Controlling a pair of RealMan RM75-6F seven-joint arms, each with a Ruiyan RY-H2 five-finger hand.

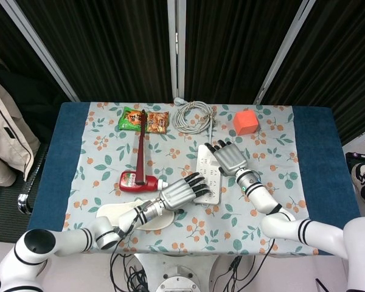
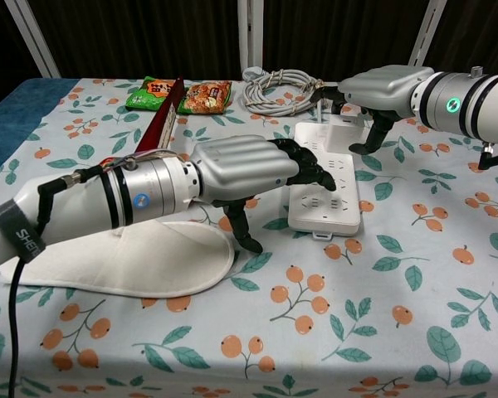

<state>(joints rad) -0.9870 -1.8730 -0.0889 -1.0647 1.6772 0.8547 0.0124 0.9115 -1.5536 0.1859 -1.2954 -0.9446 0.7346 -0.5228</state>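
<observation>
A white power strip (image 1: 212, 184) (image 2: 332, 199) lies lengthwise in the middle of the floral cloth. My left hand (image 1: 181, 192) (image 2: 247, 170) reaches in from the left, and its dark fingertips (image 2: 315, 172) rest on the strip's near left part; it holds nothing. My right hand (image 1: 229, 158) (image 2: 380, 87) arches over the strip's far end, above the white adapter (image 2: 339, 131) plugged in there. Its fingers are spread and its thumb hangs beside the adapter. In the head view the hand hides the adapter.
A white slipper (image 1: 117, 213) (image 2: 108, 261) lies under my left forearm, with a red bottle (image 1: 134, 180) just beyond it. A dark red stick (image 1: 141, 149), two snack packets (image 1: 132, 119) (image 1: 158, 121), a coiled cable (image 1: 193, 115) and an orange cube (image 1: 246, 121) lie further back.
</observation>
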